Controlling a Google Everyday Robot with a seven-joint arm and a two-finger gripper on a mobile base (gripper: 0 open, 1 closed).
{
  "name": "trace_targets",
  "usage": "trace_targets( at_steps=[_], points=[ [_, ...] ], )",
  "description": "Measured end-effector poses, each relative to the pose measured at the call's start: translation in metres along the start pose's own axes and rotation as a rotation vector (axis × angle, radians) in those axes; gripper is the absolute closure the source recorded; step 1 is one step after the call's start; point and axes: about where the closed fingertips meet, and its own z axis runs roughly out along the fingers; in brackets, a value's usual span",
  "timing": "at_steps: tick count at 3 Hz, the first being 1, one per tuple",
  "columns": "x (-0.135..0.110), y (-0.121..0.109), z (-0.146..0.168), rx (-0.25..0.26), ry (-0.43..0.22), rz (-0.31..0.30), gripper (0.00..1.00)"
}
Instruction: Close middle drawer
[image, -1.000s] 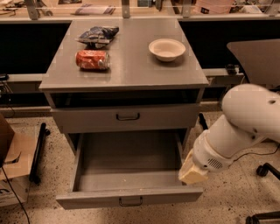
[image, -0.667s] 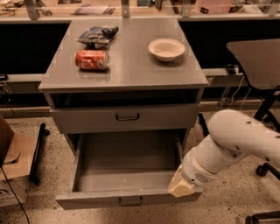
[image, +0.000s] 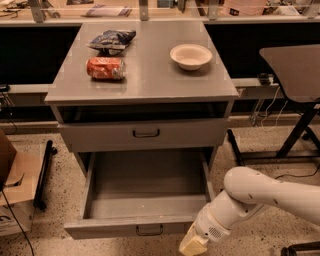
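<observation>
The middle drawer (image: 110, 227) is pulled far out of the grey cabinet, and its plain grey interior (image: 145, 180) is bare. Its low front carries a small dark loop handle (image: 149, 230). The taller top drawer (image: 145, 134) above it is shut. The lowest drawer is hidden under the open one. My gripper (image: 192, 245) is at the end of the white arm (image: 260, 197), low at the bottom edge of the camera view. It sits just in front of the right end of the drawer's front, close to it; contact cannot be told.
On the cabinet top lie a red can (image: 105, 68), a dark snack bag (image: 112, 39) and a white bowl (image: 190, 55). A cardboard box (image: 12, 195) and a black pole (image: 44, 172) stand at the left. A grey table (image: 295, 70) on black legs stands at the right.
My arm and gripper have swung down and to the left, from beside the drawer's right wall to in front of its front panel's right end. The drawer has not moved.
</observation>
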Motion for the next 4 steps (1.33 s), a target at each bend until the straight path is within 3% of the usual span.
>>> trace_targets(
  at_steps=[2, 4],
  points=[
    [0.012, -0.007, 0.029, -0.058, 0.019, 0.048, 1.00],
    [0.018, -0.051, 0.092, -0.061, 0.004, 0.065, 1.00]
  ],
)
